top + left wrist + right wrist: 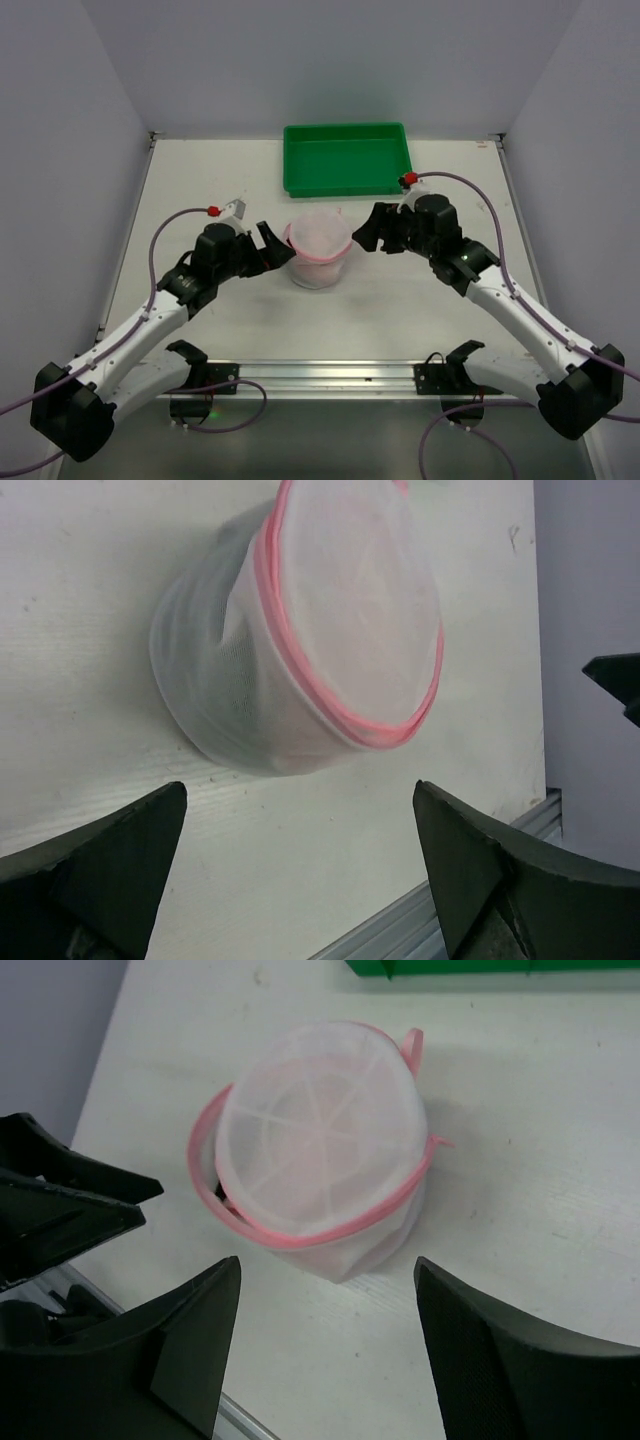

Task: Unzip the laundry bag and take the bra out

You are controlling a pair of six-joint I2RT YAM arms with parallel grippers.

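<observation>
The laundry bag (320,245) is a small round pouch of translucent white mesh with a pink rim, standing on the white table between both arms. It also shows in the left wrist view (300,650) and in the right wrist view (315,1155), where a gap shows between lid and rim on the left side. A pink loop (412,1045) sticks up at its far edge. My left gripper (275,245) is open just left of the bag. My right gripper (372,232) is open just right of it. Neither touches it. The bra is hidden.
A green rectangular tray (346,158) stands behind the bag near the back wall. A metal rail (320,375) runs along the table's near edge. Grey walls close in the left, right and back sides.
</observation>
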